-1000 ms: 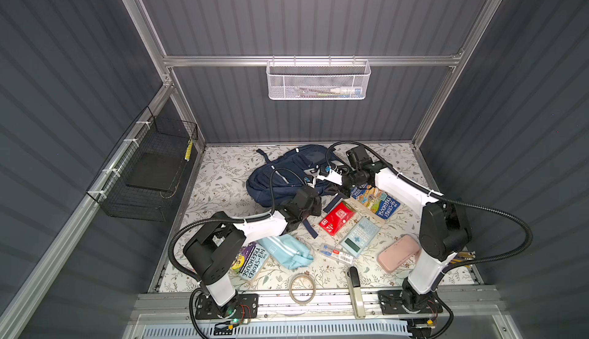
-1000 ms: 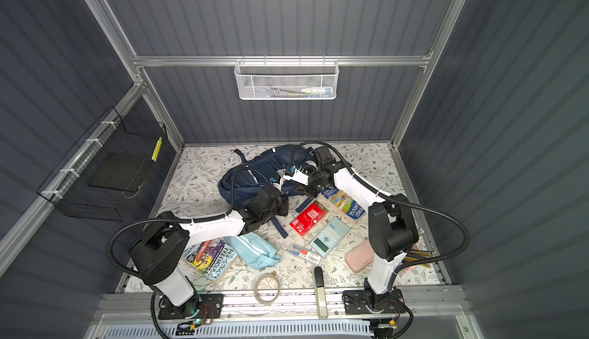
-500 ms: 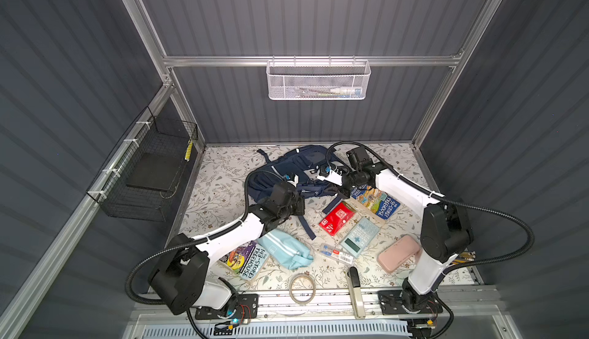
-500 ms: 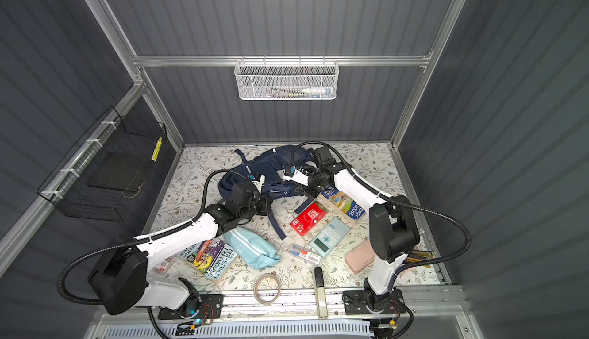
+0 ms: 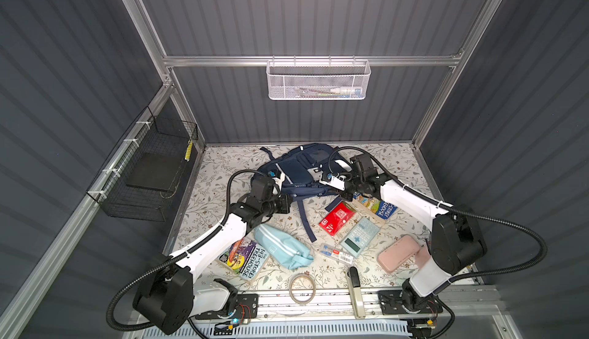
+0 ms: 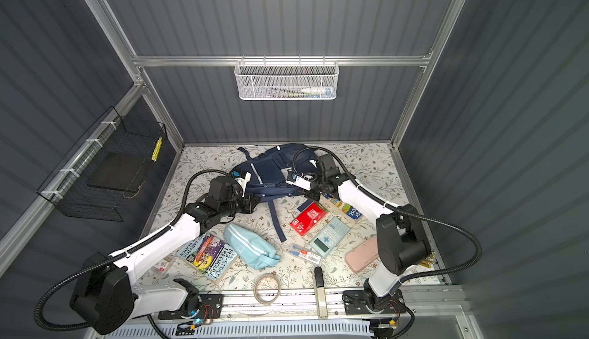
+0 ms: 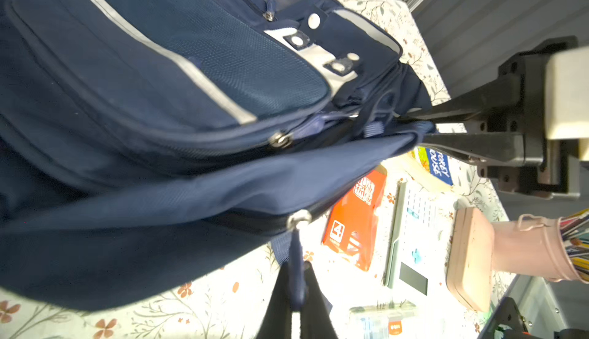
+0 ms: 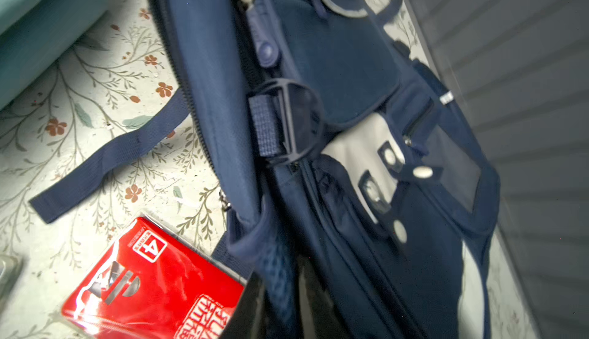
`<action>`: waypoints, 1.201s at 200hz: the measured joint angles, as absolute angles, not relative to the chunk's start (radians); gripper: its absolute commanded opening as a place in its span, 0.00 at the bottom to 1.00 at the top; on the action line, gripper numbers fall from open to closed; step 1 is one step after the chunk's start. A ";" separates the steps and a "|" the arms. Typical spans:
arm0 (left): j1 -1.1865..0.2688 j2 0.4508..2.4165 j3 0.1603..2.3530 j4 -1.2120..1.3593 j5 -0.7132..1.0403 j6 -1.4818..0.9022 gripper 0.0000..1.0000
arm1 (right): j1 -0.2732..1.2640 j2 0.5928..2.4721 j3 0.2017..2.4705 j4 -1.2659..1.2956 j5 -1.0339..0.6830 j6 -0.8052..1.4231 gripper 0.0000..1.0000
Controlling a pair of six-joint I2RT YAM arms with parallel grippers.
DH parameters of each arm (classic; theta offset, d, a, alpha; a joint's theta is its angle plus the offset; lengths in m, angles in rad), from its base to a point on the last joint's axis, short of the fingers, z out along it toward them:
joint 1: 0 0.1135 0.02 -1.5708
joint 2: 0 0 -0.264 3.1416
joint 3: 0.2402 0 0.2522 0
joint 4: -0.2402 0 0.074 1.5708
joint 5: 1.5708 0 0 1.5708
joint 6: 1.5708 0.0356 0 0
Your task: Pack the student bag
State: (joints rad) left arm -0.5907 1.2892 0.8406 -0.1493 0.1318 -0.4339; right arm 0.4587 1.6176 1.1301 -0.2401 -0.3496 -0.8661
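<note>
Navy fabric: the student bag [image 5: 299, 171], a large backpack with white stripes, lies at the back of the floral-print surface [image 5: 392, 159]. Left hand [image 7: 296, 288] pinches a navy zip pull [image 7: 295, 257]. Right hand [image 7: 414, 128]: jaws slightly apart around the bag's top edge; gripping or not, I cannot tell. If that anchor is slack, a tug could drag the whole bag instead of running the zip.
</note>
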 measured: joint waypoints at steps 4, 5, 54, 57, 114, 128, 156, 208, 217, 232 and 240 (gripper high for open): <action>-0.610 1.296 0.841 -0.152 0.123 -0.439 0.00 | 0.468 1.605 1.110 -0.221 -0.338 -0.850 0.48; -0.613 1.298 0.841 -0.152 0.121 -0.440 0.00 | 0.472 1.599 1.101 -0.211 -0.331 -0.849 0.49; -0.690 1.327 0.846 -0.156 0.116 -0.490 0.00 | 0.672 1.521 0.930 0.018 -0.261 -0.810 0.52; -0.690 1.327 0.848 -0.157 0.116 -0.490 0.00 | 0.677 1.527 0.930 0.027 -0.258 -0.808 0.51; -0.687 1.301 0.864 -0.190 0.086 -0.516 0.00 | 0.681 1.657 0.971 0.107 -0.224 -0.794 0.02; -0.686 1.288 0.860 -0.197 0.067 -0.521 0.00 | 0.682 1.677 0.988 0.106 -0.239 -0.794 0.00; -0.643 1.265 0.828 -0.185 0.051 -0.517 0.00 | 0.678 1.676 0.980 0.123 -0.273 -0.801 0.00; -0.364 1.295 0.790 -0.148 0.113 -0.482 0.00 | 0.635 1.628 0.952 0.091 -0.350 -0.855 0.00; -0.307 1.307 0.794 -0.130 0.121 -0.479 0.00 | 0.627 1.613 0.952 0.076 -0.365 -0.860 0.00; -0.177 1.359 0.812 -0.095 0.159 -0.484 0.00 | 0.609 1.577 0.935 0.061 -0.387 -0.880 0.00; -0.110 1.389 0.823 -0.077 0.190 -0.487 0.00 | 0.599 1.559 0.920 0.062 -0.400 -0.891 0.00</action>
